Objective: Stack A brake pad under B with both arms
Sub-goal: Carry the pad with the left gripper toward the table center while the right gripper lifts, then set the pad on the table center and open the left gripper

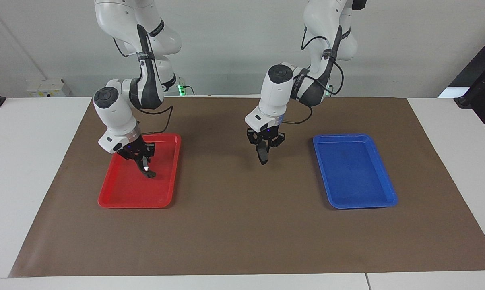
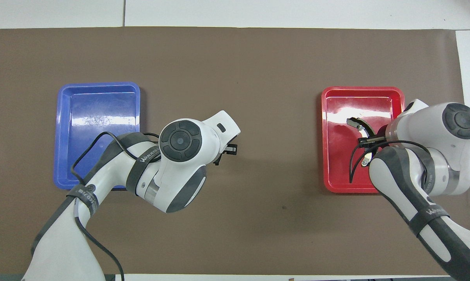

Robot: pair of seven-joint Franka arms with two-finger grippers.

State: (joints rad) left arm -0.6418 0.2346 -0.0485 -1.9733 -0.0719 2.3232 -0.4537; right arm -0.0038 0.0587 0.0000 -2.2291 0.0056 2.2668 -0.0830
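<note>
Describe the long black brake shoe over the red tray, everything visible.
The long black crescent-shaped brake shoe has a pale silver strip along its arc. It hangs roughly level, its middle clamped in the right gripper, over the red plastic tray's floor; whether it touches there is unclear.
</note>
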